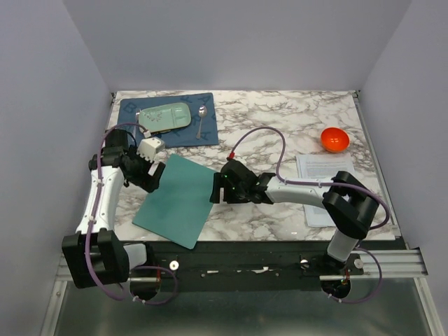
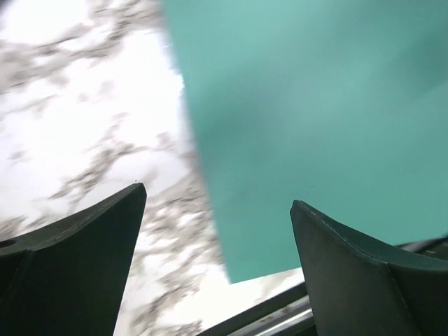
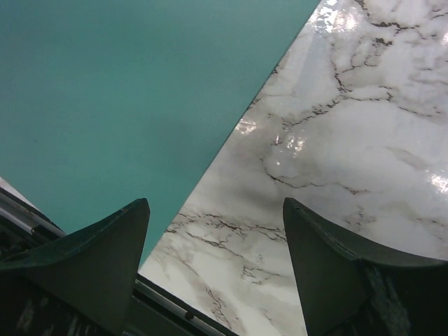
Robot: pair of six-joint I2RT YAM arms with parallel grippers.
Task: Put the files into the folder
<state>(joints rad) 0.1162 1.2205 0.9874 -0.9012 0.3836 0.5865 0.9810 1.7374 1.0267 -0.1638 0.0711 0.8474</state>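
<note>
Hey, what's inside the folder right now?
The folder lies closed, so its cover hides the inside. Nothing sticks out. The files lie apart on the right, partly under the right arm.

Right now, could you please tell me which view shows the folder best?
The top external view: it shows almost the whole folder, closed and flat. Each wrist view shows only a teal patch and an edge.
</note>
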